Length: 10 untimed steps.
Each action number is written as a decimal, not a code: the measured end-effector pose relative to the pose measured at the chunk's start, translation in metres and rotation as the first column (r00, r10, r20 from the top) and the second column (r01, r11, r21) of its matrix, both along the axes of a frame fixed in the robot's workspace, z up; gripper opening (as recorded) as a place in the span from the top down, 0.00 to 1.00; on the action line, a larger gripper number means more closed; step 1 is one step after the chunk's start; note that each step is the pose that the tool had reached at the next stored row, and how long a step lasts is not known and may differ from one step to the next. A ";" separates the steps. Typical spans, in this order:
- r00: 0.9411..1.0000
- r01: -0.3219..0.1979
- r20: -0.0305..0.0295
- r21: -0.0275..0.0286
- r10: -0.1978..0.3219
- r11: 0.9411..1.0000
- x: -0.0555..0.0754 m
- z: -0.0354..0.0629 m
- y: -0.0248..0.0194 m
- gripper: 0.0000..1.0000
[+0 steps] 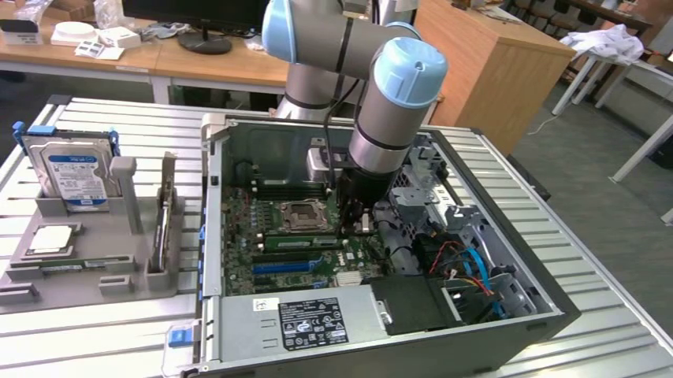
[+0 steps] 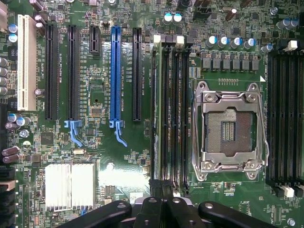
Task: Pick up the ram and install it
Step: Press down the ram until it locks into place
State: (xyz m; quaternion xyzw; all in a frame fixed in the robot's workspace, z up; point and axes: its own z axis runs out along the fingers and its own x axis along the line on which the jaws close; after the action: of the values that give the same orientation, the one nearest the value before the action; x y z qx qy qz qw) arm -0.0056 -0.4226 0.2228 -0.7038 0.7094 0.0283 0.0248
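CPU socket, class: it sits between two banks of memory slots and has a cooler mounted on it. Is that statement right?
Not quite. The CPU socket does sit between two banks of memory slots, but no cooler is mounted on it. It is bare, and its contacts show inside the metal frame. The wrist view shows this.

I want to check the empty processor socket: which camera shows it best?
The wrist view: the processor socket is seen straight on, with its metal frame and pin field plain. The exterior view shows the same socket far off, at a slant, beside the arm.
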 end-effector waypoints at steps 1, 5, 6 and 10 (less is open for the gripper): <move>1.000 0.000 0.000 0.000 0.000 1.000 0.000 0.0000 0.0000 0.89; 1.000 0.000 0.000 0.000 0.000 1.000 0.000 -0.0003 -0.0001 0.89; 1.000 0.000 0.000 0.000 0.000 1.000 0.000 -0.0004 -0.0001 0.89; 1.000 0.000 0.000 0.000 0.000 1.000 0.000 -0.0004 0.0000 0.89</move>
State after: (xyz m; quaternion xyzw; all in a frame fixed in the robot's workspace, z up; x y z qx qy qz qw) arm -0.0056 -0.4226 0.2224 -0.7037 0.7095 0.0283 0.0248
